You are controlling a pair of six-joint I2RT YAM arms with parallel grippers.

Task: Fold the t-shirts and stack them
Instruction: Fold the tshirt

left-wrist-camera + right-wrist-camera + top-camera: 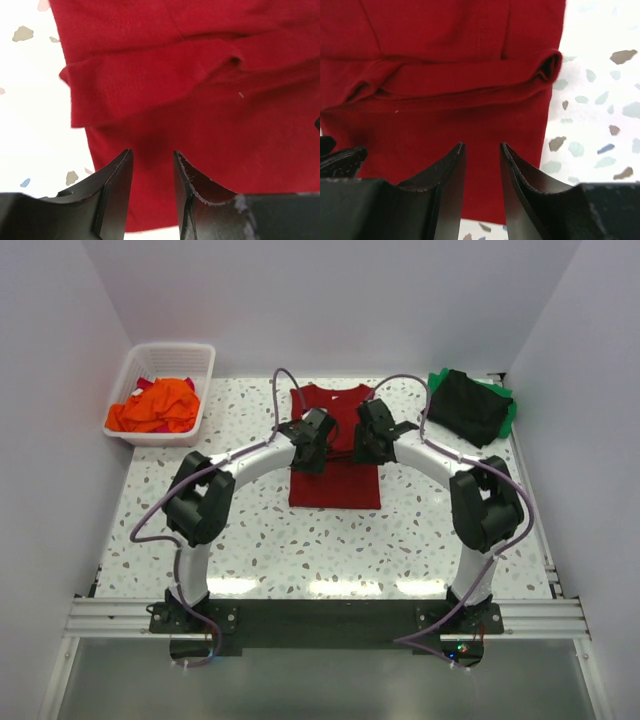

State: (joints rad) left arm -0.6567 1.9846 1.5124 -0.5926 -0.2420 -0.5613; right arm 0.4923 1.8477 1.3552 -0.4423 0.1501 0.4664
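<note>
- The dark red shirt (335, 485) is laid flat at the middle of the table (300, 550), collar towards the far edge. It is narrowed to a long strip, so that it can be folded across its length.
- A sleeve (140, 85) is seen turned in over the body on the left side, and another (470, 77) on the right. This is judged to keep the edges straight for the next fold.
- The left gripper (150, 152) is held just above the shirt near its left edge. Its jaws are parted by a narrow gap and nothing is grasped.
- The right gripper (482, 145) is held likewise near the right edge, released and empty.
- The 2 grippers are set side by side over the shirt's middle, which suggests that a hold on both edges is being prepared, so the cloth can be lifted evenly.
- A black shirt (470, 405) is stacked on a green shirt (508, 412) at the far right; this is taken to be the finished pile.
- An orange shirt (155, 412) is left crumpled in the basket (170, 348) at the far left, not yet folded.
</note>
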